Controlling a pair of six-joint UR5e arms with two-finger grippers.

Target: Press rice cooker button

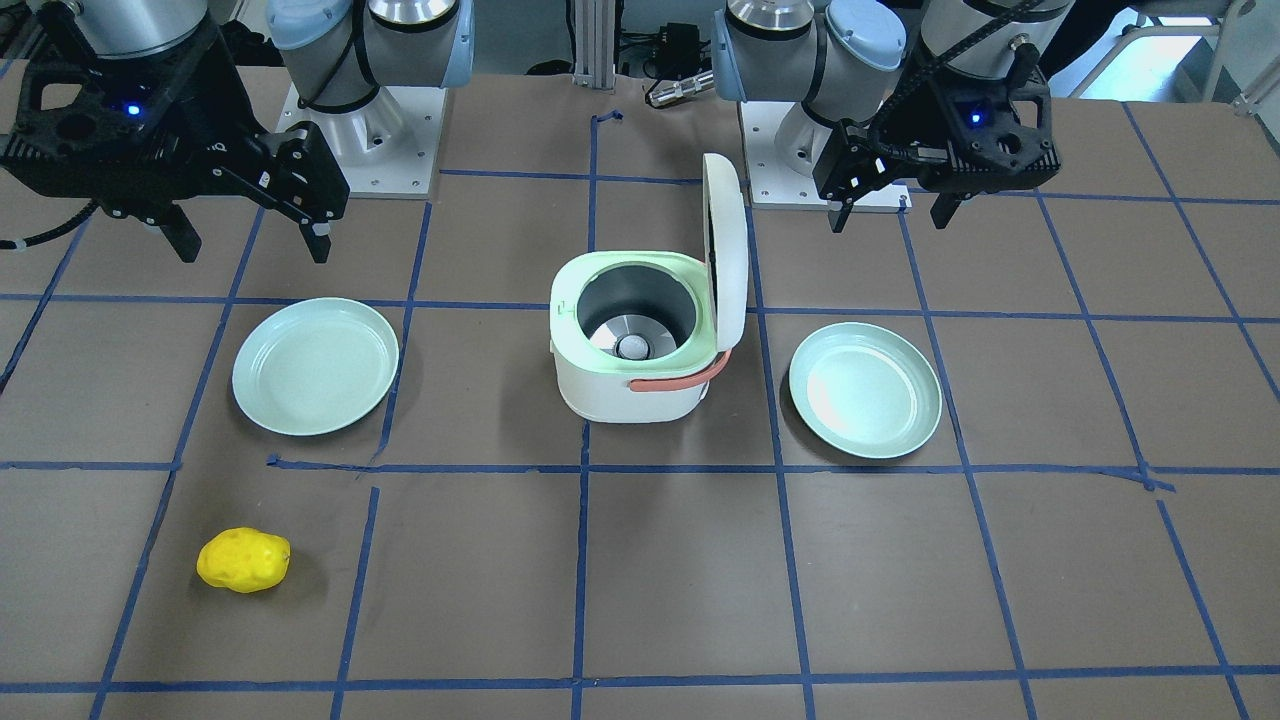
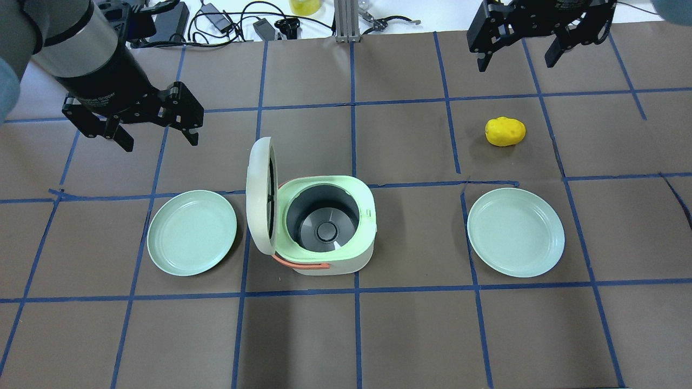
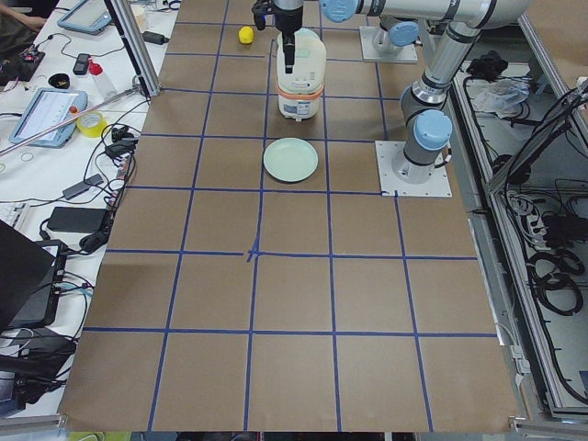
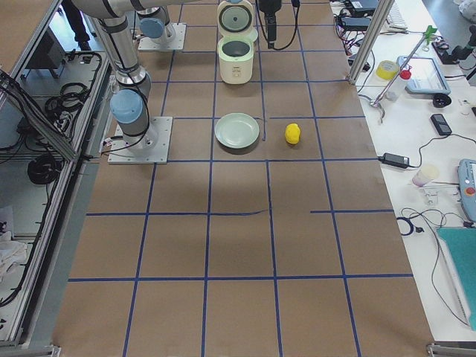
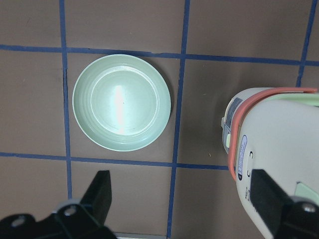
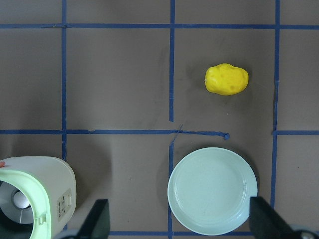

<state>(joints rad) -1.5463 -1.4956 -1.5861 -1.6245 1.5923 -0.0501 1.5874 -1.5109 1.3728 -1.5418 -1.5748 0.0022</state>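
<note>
Front-facing view first: the white-and-pale-green plastic rice cooker (image 1: pixel 635 340) sits mid-desk. Its white lid (image 1: pixel 725 250) stands upright on the hinge side, and the grey inner pot (image 1: pixel 610 295) is bare. The left claw (image 1: pixel 890 215) hangs wide and empty beyond the lid's back. The right claw (image 1: pixel 252 245) hangs wide and empty too, on the cooker's open side. Both are well apart from it. That reads as a parked stance, either ahead of an approach or after a latch press; I can't say which. A pale green round plate (image 1: pixel 315 365) flanks the cooker on the right arm's side, and a second pale green plate (image 1: pixel 865 390) sits on the other. A lumpy yellow potato toy (image 1: pixel 243 560) lies alone on the brown paper desk (image 1: pixel 680 570).

Overhead: the upright lid walls the left claw off from the cooker body, so the right arm looks to have the freer run.

Side views: too small to add anything.

Left wrist: the lid's back, the coral handle (image 5: pixel 233 144) and a pale green plate show.

Right wrist: a small grey label panel (image 6: pixel 65 201) on the cooker's flank faces this arm. Whether it carries the button, I can't tell. The plate close by is the one thing to skirt.
</note>
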